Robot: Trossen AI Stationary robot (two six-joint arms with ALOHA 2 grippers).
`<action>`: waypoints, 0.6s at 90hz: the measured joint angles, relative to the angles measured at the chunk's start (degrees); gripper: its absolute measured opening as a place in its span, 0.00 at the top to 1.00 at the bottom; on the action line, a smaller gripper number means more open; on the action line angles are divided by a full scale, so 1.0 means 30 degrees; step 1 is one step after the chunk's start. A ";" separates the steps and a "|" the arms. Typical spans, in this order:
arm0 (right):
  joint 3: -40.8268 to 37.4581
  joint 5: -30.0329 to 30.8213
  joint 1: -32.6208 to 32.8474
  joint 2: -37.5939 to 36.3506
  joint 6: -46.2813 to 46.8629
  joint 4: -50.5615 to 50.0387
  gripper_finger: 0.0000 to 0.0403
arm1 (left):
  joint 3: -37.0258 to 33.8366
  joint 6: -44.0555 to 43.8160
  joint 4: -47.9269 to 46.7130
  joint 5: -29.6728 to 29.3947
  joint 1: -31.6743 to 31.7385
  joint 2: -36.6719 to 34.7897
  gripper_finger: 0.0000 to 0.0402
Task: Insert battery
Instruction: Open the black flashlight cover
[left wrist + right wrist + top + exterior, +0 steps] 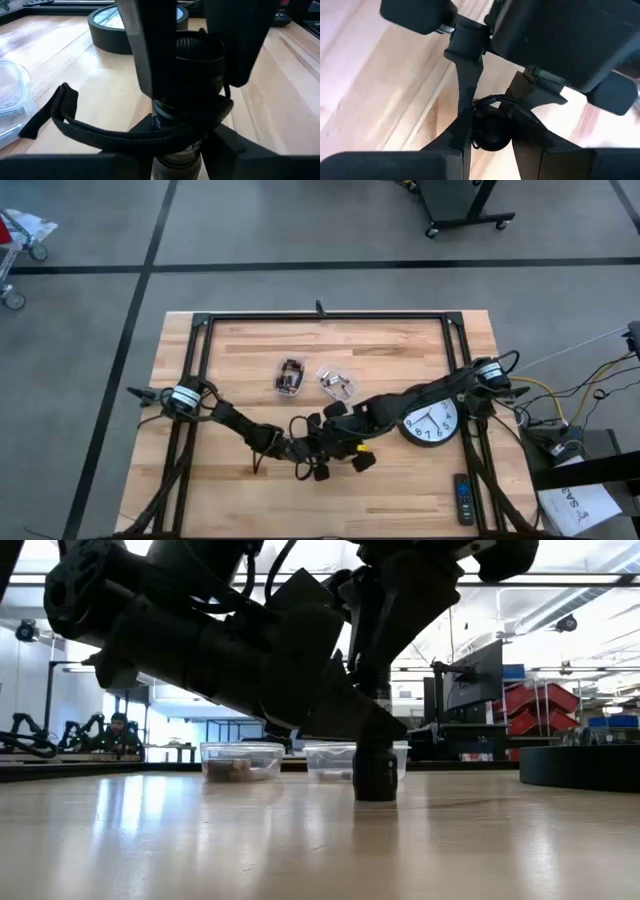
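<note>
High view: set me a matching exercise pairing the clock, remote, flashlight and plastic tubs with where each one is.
1 clock
2 remote
3 flashlight
4 tubs

a lies alone, below the clock in the picture
b side by side, above both grippers in the picture
c partly under the right arm
d upright, gripped by left gripper and right gripper

Pairs: 1-c, 2-a, 3-d, 4-b

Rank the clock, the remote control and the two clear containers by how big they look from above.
1. clock
2. The two clear containers: look about alike, so no ranking between them.
3. remote control
</note>
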 joint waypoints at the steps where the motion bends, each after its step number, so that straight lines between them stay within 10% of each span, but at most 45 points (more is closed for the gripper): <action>1: 0.0000 0.0014 0.0000 0.0000 0.0069 0.0005 0.80 | -0.0005 0.0050 -0.0014 0.0041 0.0000 0.0000 0.68; 54: 0.0000 0.0047 0.0048 0.0022 0.1461 0.0011 0.78 | -0.1508 0.3205 0.1388 0.1116 0.0022 -0.1425 0.56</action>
